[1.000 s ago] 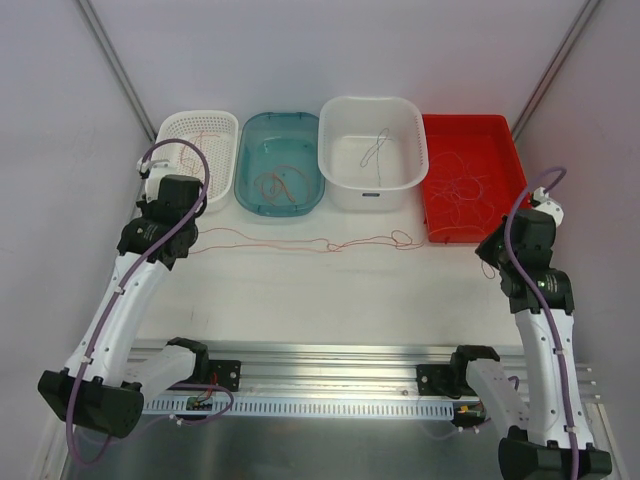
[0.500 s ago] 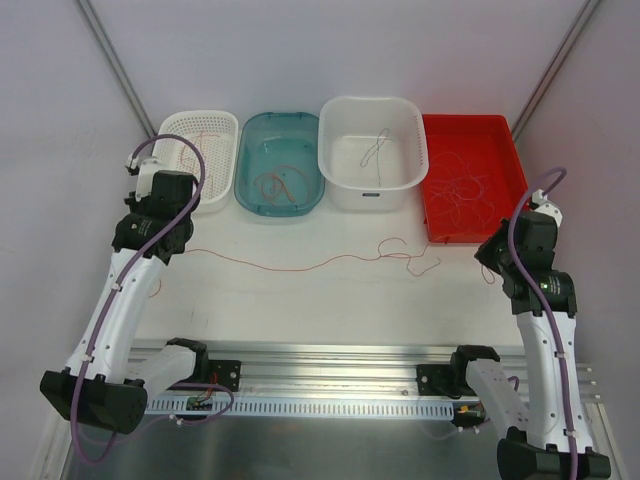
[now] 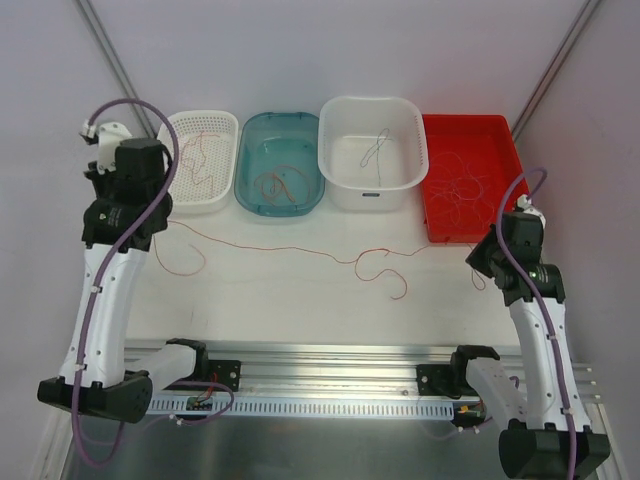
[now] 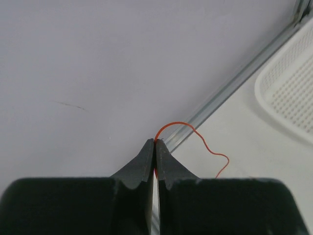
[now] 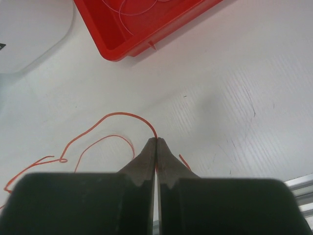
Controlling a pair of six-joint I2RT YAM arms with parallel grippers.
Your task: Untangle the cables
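1. White table fills most of my overhead view, with four containers in a row along its far edge.
2. The red tray sits at the right end and holds a loose tangle of cables, red and pale loops lying over one another.
3. Just beside it, the white tub has one thin grey wire curled on its floor.
4. The teal tub holds a small coil. I think it mixes red and pale strands, but it is too fine to tell from overhead.
5. The white basket at the left end has a red strand lying inside.
6. My left gripper is near the left wall beside the basket, fingers pressed together on a red cable.
7. My right gripper is well above the table, just in front of the red tray, and pinches another red cable.
8. The two red cables, caught together, run across the bare table between the two grippers, in front of the containers. They have small curls right of the middle and a slack loop near the left arm.
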